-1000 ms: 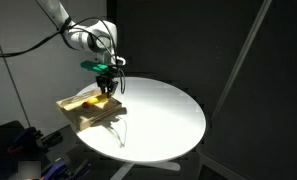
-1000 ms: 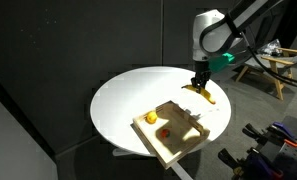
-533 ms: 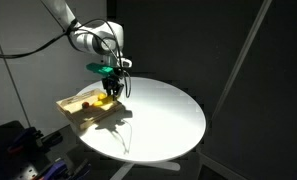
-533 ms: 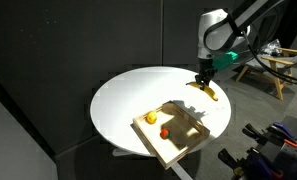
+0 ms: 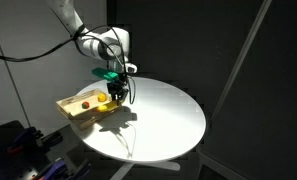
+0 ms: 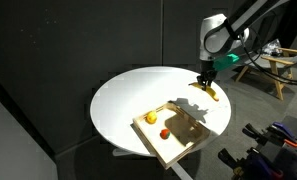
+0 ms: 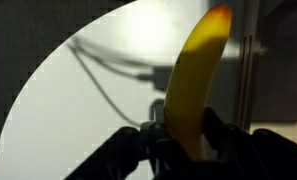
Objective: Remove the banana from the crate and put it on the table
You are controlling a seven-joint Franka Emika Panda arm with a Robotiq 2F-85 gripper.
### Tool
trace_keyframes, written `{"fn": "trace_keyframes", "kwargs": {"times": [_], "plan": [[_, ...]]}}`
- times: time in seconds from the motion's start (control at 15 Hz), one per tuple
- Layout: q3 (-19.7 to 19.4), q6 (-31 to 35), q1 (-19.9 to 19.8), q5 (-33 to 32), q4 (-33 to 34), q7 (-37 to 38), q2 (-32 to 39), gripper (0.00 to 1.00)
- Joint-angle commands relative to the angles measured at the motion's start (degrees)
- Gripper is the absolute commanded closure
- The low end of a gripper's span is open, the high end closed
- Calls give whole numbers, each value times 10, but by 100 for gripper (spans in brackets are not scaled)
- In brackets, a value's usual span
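My gripper (image 6: 205,82) is shut on the yellow banana (image 6: 207,92) and holds it in the air above the round white table (image 6: 128,95), past the crate's far corner. In an exterior view the banana (image 5: 117,94) hangs under the gripper (image 5: 116,84) beside the tan crate (image 5: 81,112). In the wrist view the banana (image 7: 193,75) stands between the two fingers (image 7: 188,135). The shallow tan crate (image 6: 184,147) sits at the table's edge.
In the crate lie a round orange-yellow fruit (image 6: 150,118) and a small red fruit (image 6: 164,133). A wooden armchair (image 6: 273,70) is behind the table. Dark clutter (image 5: 18,145) sits below the table's edge. Black curtains surround the scene.
My gripper has sunk a little and moved away from the crate with the banana in it, out over the open tabletop. The crate and its two fruits have not moved.
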Motion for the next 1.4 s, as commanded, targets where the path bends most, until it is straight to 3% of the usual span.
{"fn": "trace_keyframes", "kwargs": {"times": [0.0, 0.6, 0.67, 1.33], "plan": [[-2, -2, 2, 1, 3, -1, 2, 59], [-2, -2, 2, 1, 4, -1, 2, 59], [-3, -4, 0, 4, 11, -2, 6, 84], [-13, -8, -25, 21, 82, -22, 60, 84]]}}
